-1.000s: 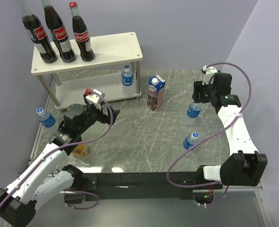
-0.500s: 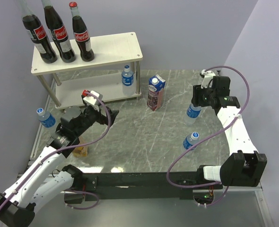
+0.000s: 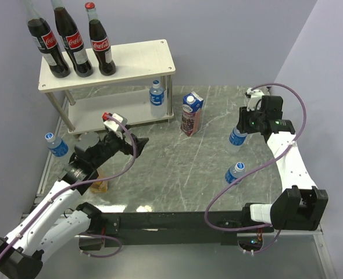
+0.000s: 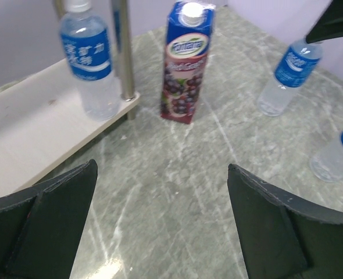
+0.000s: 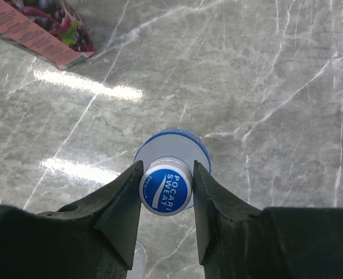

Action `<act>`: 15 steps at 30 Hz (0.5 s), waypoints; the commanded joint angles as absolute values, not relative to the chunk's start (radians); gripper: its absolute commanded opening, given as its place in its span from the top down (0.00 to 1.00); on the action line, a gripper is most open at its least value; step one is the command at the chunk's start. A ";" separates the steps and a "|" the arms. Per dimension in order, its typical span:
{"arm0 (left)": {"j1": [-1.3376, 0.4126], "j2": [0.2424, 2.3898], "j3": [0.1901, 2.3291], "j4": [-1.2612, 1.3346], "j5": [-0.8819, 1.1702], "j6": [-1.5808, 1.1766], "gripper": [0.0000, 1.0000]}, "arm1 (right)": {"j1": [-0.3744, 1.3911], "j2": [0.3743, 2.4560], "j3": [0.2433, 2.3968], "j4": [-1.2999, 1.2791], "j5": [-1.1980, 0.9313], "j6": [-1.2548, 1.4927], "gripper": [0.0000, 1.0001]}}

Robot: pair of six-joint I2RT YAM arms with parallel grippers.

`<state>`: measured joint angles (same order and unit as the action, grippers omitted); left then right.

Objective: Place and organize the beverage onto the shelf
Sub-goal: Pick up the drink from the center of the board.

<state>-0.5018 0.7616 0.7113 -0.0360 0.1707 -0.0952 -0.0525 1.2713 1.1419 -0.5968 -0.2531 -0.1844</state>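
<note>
- The surface point(image 3: 177, 174) is grey marble-patterned and carries all the items listed below.
- The shelf point(image 3: 142, 58) stands at the far-left corner of the surface. It has two whitish boards on thin metal legs.
- Three cola bottles point(image 3: 74, 40) stand upright in a row at the left end of the top board, close together.
- The purple juice carton point(image 3: 191, 114) stands upright on the surface, just beside the right end of the shelf and apart from it.
- The yellow carton point(image 3: 100, 185) lies near the left edge, mostly hidden under the left arm.
- The left gripper point(image 3: 135, 141) hangs over the surface in front of the shelf. Its jaws are spread wide with nothing between them.
- The right gripper point(image 5: 166, 174) is clamped on the cap of the held water bottle point(image 3: 238, 135), which is upright near the right edge. Whether its base rests on the surface cannot be told.
- The second water bottle point(image 3: 234, 172) stands nearer the arm bases, well apart from the held one.
- The third water bottle point(image 3: 156, 99) stands at the right end of the lower board.
- The fourth water bottle point(image 3: 56, 144) stands at the left edge.
</note>
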 commanded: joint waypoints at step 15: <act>-0.667 0.954 0.687 0.349 0.397 -0.106 0.01 | 0.161 1.164 1.452 -0.772 -0.417 -0.163 1.00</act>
